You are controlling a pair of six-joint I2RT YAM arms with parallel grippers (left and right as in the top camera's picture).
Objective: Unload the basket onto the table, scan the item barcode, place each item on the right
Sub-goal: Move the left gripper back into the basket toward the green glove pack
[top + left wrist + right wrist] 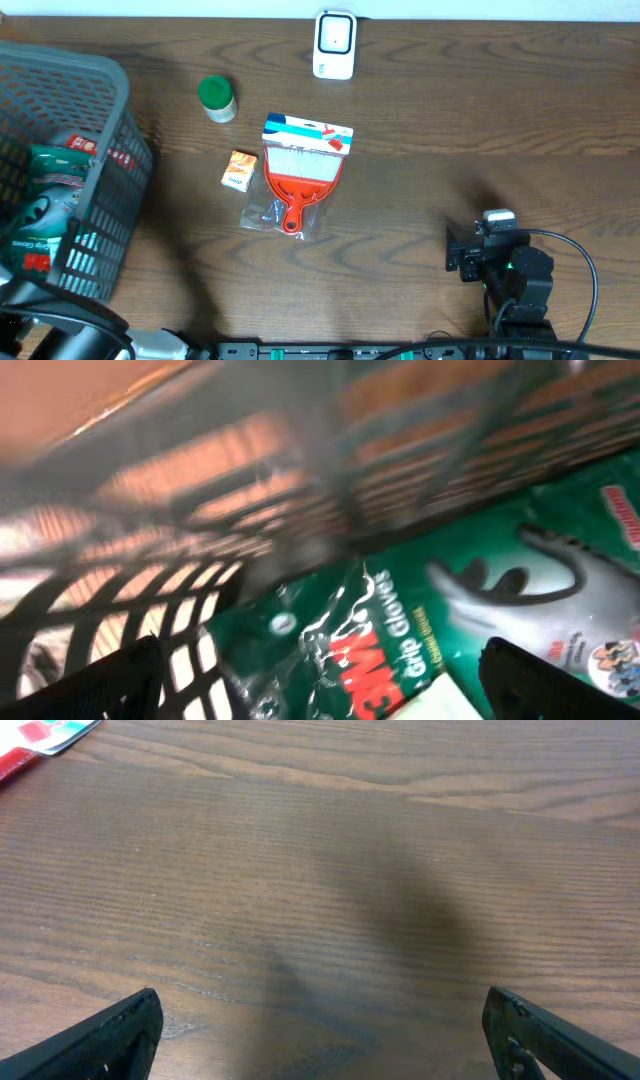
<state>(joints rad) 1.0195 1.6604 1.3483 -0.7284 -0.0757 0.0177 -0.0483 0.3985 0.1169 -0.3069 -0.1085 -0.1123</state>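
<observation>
Glove packet (400, 635) lay before the left gripper (325, 685), jaws released, empty; right gripper (320, 1035) likewise. Likely pickup stage: next, descend and grasp.

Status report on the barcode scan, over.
Left gripper open, over glove pack in basket. Right gripper open, empty, over table. No item at scanner; nothing blocking it.

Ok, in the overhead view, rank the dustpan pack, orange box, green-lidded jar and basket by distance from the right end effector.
From the right end effector:
1. Dustpan pack, centre.
2. Orange box, just left of it.
3. Green-lidded jar, upper left.
4. Basket, far left.
</observation>
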